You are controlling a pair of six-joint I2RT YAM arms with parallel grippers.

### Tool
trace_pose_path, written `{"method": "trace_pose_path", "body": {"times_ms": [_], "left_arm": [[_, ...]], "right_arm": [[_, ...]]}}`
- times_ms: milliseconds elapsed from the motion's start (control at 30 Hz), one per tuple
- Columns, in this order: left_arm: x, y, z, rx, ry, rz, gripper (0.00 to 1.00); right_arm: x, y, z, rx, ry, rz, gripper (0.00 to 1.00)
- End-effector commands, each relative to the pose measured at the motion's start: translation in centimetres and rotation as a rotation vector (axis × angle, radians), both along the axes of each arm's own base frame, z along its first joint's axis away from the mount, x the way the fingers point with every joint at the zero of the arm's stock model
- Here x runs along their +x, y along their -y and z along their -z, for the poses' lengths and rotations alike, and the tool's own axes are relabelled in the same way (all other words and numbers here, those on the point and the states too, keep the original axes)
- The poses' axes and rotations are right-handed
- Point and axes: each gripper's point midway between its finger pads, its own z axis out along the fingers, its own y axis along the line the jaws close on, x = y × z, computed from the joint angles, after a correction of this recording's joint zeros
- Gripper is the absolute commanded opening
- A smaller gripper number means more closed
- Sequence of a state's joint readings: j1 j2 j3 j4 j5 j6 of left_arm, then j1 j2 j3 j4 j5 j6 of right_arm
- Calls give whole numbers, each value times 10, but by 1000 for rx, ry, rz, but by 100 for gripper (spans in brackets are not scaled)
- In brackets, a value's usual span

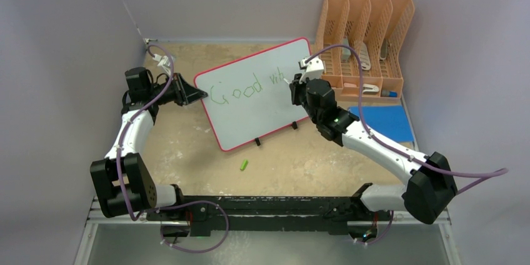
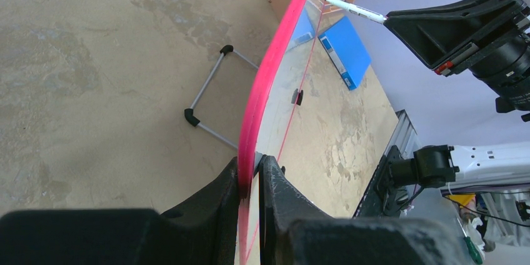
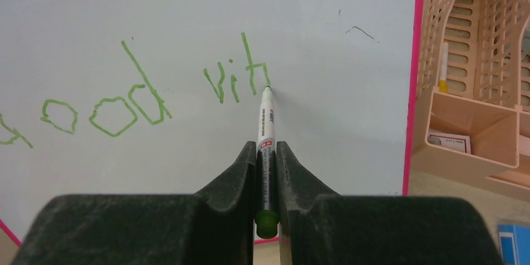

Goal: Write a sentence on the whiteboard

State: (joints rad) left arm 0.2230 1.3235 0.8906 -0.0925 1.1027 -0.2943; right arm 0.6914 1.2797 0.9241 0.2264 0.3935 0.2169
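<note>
The whiteboard (image 1: 262, 112) stands tilted on black clip feet mid-table, with a thin red rim. Green marker letters on it read "Good" and the start of a second word (image 3: 237, 77). My left gripper (image 1: 187, 93) is shut on the board's left edge; the left wrist view shows its jaws clamped on the red rim (image 2: 253, 177). My right gripper (image 1: 297, 87) is shut on a white marker with a green end (image 3: 266, 146). The marker tip touches the board at the last green stroke.
An orange file organiser (image 1: 365, 40) stands at the back right, holding small items. A flat blue rectangle (image 1: 382, 121) lies right of the board. A green marker cap (image 1: 244, 165) lies on the table in front of the board. The board's wire stand (image 2: 209, 99) shows behind it.
</note>
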Motion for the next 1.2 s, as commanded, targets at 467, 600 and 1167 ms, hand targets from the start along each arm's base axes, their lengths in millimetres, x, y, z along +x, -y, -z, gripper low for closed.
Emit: {"method": "trace_pose_path", "body": {"times_ms": [467,600,1167], "left_arm": [[4,0,2,39,10,-20,0],[4,0,2,39,10,-20,0],[4,0,1,42,12,-23,0]], "right_arm": [[-5,-9,-24,44,44,-68,0],[-5,-8,-23,41,43,-63,0],[-4,8,-44,49,84,0,0]]}}
